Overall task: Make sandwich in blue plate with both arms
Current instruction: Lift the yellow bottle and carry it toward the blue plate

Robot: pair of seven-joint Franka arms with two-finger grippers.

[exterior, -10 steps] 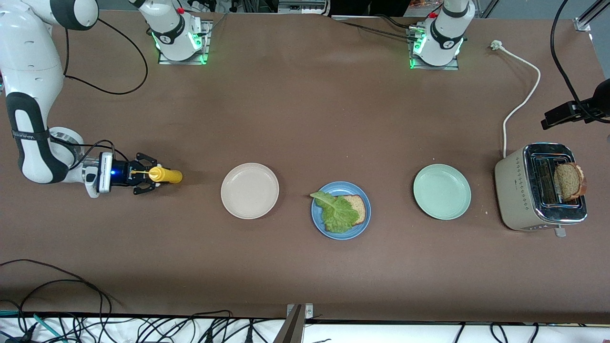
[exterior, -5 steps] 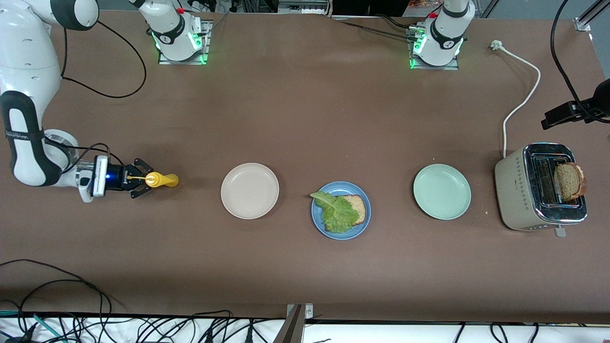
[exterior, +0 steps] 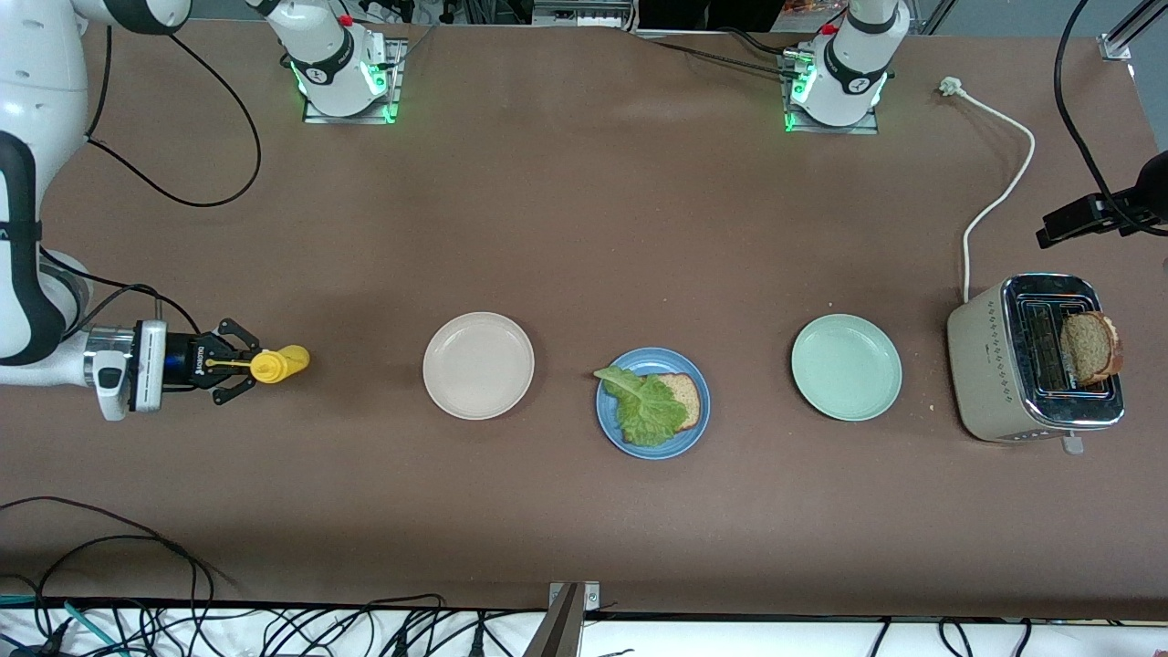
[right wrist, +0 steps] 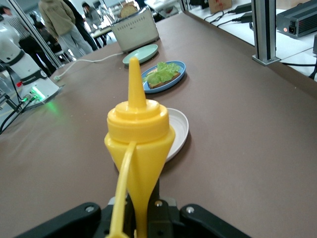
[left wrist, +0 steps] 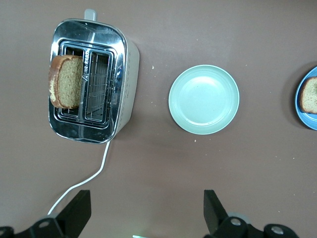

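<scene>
The blue plate [exterior: 652, 448] lies mid-table with one brown bread slice [exterior: 686, 399] and a green lettuce leaf [exterior: 648, 408] on top. A second bread slice [exterior: 1091, 347] stands in the toaster [exterior: 995, 374]. My right gripper [exterior: 239, 365] is at the right arm's end of the table, shut on a yellow squeeze bottle [exterior: 279, 363] that it holds roughly upright, nozzle up. In the right wrist view the bottle [right wrist: 139, 134] fills the middle, with the blue plate [right wrist: 177, 79] far off. My left gripper [left wrist: 143, 213] hangs open and high over the table beside the toaster [left wrist: 128, 74], holding nothing.
A beige plate [exterior: 478, 365] lies between the bottle and the blue plate. A mint-green plate [exterior: 846, 367] sits between the blue plate and the toaster. The toaster's white cord [exterior: 995, 196] runs toward the left arm's base. Cables lie along the table's edge nearest the front camera.
My right gripper has closed tighter on the yellow bottle and carried it away from the beige plate, toward the right arm's end of the table. Plates, bread and toaster have not moved.
</scene>
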